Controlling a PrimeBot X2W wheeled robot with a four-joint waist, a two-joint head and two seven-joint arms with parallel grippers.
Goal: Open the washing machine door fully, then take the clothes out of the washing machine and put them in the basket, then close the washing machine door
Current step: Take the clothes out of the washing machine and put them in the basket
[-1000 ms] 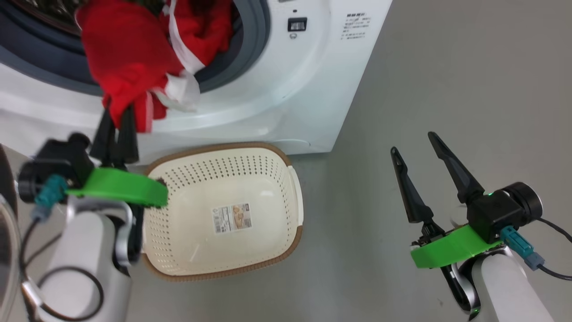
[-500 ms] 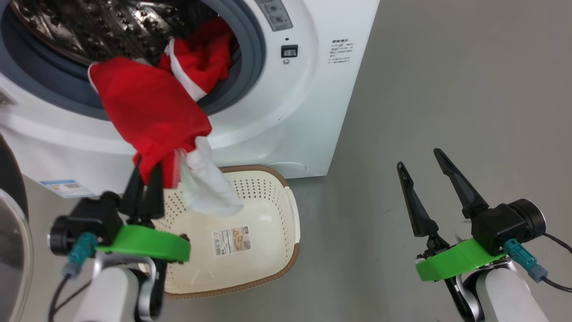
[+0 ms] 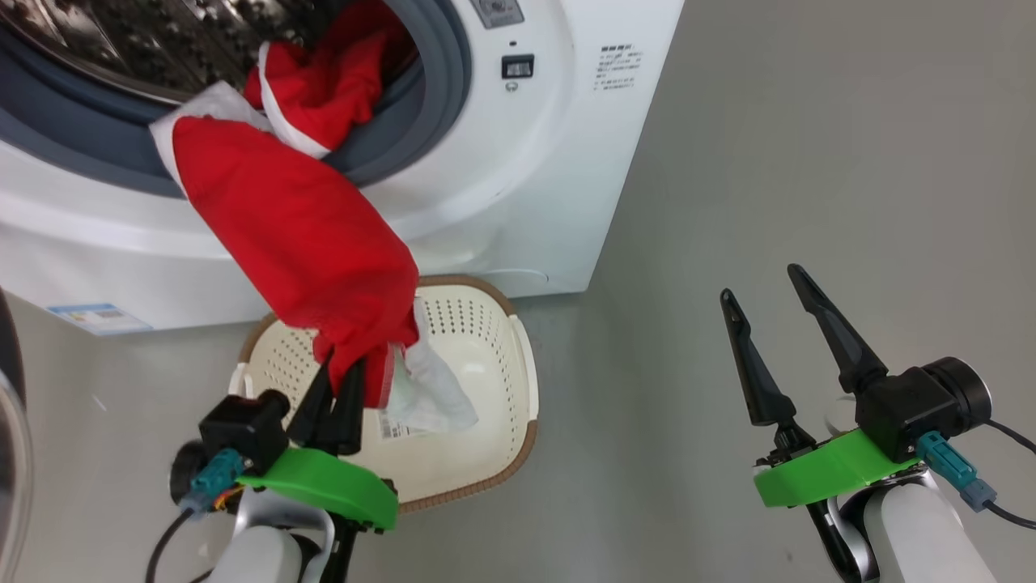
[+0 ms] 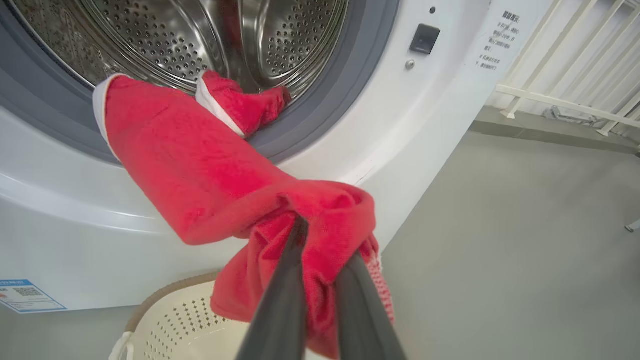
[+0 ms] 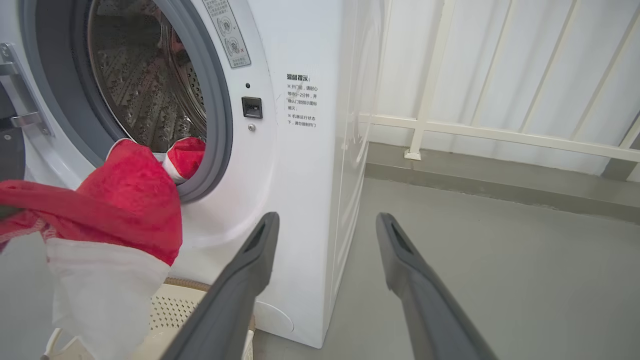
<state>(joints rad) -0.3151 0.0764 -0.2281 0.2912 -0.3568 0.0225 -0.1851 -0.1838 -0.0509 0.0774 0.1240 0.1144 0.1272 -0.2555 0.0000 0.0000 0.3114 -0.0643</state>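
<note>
My left gripper (image 3: 344, 379) (image 4: 325, 245) is shut on one end of a long red garment (image 3: 299, 235) (image 4: 200, 170) (image 5: 125, 200). The garment stretches from the washing machine (image 3: 526, 178) (image 5: 300, 175) drum mouth down over the cream basket (image 3: 477, 324) (image 4: 170, 320). Its white trim (image 3: 429, 397) dangles into the basket. A second red garment (image 3: 332, 81) (image 4: 245, 105) lies on the drum lip. A sliver of the open door (image 3: 10, 453) shows at the far left edge. My right gripper (image 3: 761, 280) (image 5: 326, 217) hovers open over the floor, to the right of the washer.
The basket stands on the grey floor right against the washer's front. A blue label sticker (image 3: 97, 317) sits low on the washer. White railing (image 5: 500, 135) runs along the wall behind the machine's right side. Bare floor (image 3: 809, 162) spreads to the right.
My left gripper has drawn back and down over the basket, pulling the red garment farther out of the drum. The head camera has shifted. The right gripper has stayed open in place.
</note>
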